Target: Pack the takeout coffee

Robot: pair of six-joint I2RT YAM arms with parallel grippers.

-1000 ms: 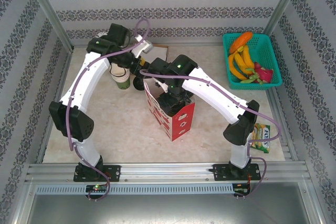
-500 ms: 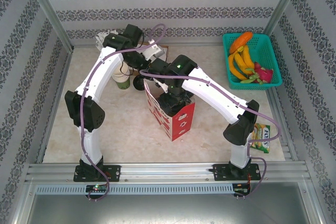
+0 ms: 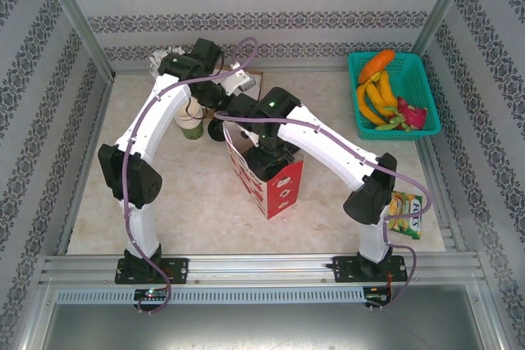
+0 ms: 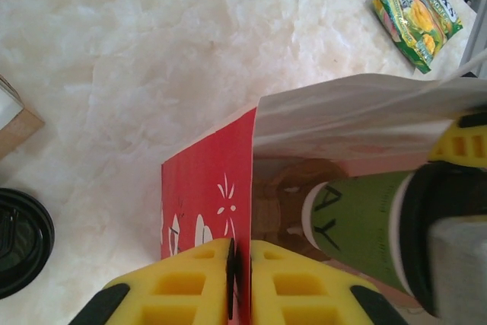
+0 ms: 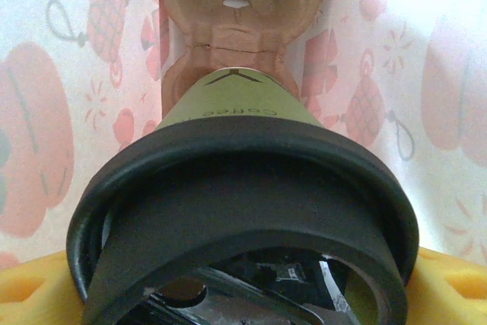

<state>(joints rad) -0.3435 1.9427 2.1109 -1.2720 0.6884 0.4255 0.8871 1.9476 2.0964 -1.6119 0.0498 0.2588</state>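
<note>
Where the red paper bag (image 3: 275, 182) stood: about the middle of the worktop (image 3: 180, 202); upright; mouth open upward; white patterns on its red face
Left hand (image 4: 240, 264): at the bag's rim; its yellow fingers (image 4: 190, 279) were drawn narrow, pinching the bag's red wall between them
Right hand (image 5: 243, 291): reached down through the bag's mouth; closed around the takeout coffee, one yellow finger on either side of its lidded top
Takeout coffee (image 5: 236, 104): inside the bag; pale-green cup body pointed towards the bag's brown bottom; black lid (image 5: 243, 180) was on; whether it touched the bottom, I could not tell
Same cup, left wrist view: seen through the bag's mouth (image 4: 358, 226), below the bag's white inner wall
Paper cups (image 3: 190, 120): on the worktop just beyond the bag's far left corner; apart from the bag
Round black disc (image 4: 19, 241): on the worktop near the bag; not touching it
Green basket (image 3: 427, 88): well apart from the bag, to its far right; bananas and other fruit lay in it
Snack packet (image 3: 408, 212): well apart from the bag, to its near right
</note>
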